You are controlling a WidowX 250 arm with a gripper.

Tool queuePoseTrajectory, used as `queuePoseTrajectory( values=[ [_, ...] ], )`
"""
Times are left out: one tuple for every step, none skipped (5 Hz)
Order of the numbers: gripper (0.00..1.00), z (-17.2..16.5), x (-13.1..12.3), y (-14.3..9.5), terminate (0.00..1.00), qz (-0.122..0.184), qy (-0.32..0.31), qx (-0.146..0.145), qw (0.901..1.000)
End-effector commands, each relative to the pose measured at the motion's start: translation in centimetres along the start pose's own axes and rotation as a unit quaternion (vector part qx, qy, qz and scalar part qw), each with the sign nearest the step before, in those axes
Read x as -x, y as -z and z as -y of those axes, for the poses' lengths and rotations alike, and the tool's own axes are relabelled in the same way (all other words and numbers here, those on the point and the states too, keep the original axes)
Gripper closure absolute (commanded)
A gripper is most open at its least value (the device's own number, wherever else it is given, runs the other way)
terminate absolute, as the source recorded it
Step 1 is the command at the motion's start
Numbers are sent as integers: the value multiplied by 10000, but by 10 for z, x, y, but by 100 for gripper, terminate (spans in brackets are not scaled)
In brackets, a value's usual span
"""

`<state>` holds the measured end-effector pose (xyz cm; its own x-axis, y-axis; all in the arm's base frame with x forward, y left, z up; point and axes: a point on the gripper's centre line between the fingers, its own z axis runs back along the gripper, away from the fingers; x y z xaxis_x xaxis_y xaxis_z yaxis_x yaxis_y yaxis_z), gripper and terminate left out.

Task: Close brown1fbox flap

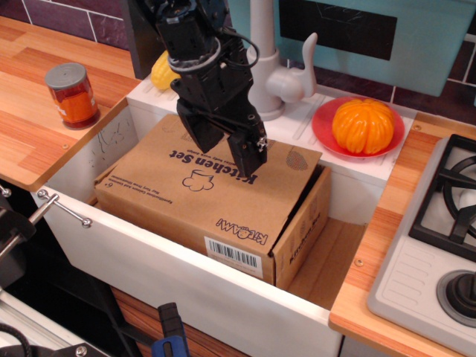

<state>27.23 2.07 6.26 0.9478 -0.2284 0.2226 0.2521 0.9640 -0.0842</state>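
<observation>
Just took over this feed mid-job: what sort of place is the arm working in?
Probably a toy kitchen: a grey faucet over the white sink that holds the brown box, a stove burner at right, and wood countertop.

a: what's the setting?
b: a toy kitchen. a wooden countertop (30,141) runs along the left edge, with an orange can (71,94) near its back left corner

a: and the far edge?
b: dark purple wall tiles (67,15), a teal panel (387,37) and a pale faucet (277,74) on the white ledge, beside a red plate (327,134) holding an orange pumpkin (362,125)

a: right side?
b: a grey stove (439,238) with black burner grates at the right edge, set in more wood
</observation>
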Motion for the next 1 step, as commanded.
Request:
queuePoseTrajectory(
  values=[
    [0,-1,-11,-13,100,237,30,-94,9997]
  ],
)
